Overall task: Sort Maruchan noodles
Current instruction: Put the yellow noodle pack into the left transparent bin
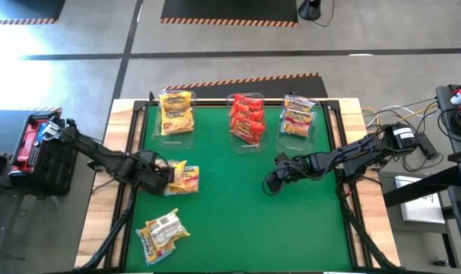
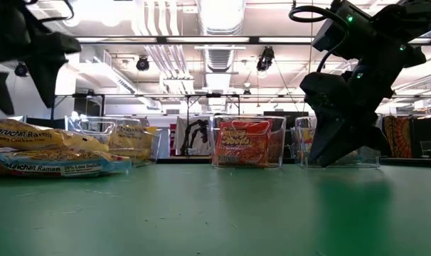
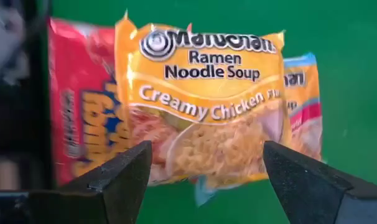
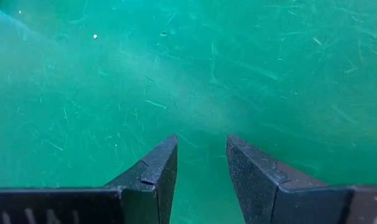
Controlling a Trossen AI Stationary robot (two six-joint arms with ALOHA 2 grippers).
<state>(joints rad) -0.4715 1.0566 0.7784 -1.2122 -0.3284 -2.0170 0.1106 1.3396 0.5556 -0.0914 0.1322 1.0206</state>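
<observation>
Three packets overlap under your left gripper [image 3: 204, 180], fingers spread wide around the creamy chicken packet [image 3: 207, 106] lying left on the desk [image 1: 238, 221]; closing could snag its neighbours.

glossy crinkly plastic ramen packet [image 3: 204, 106]

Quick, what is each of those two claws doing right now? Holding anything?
Left gripper: open, holding nothing, poised at the yellow Creamy Chicken packet.
Right gripper: fingers slightly apart, empty, over the bare green mat.
</observation>
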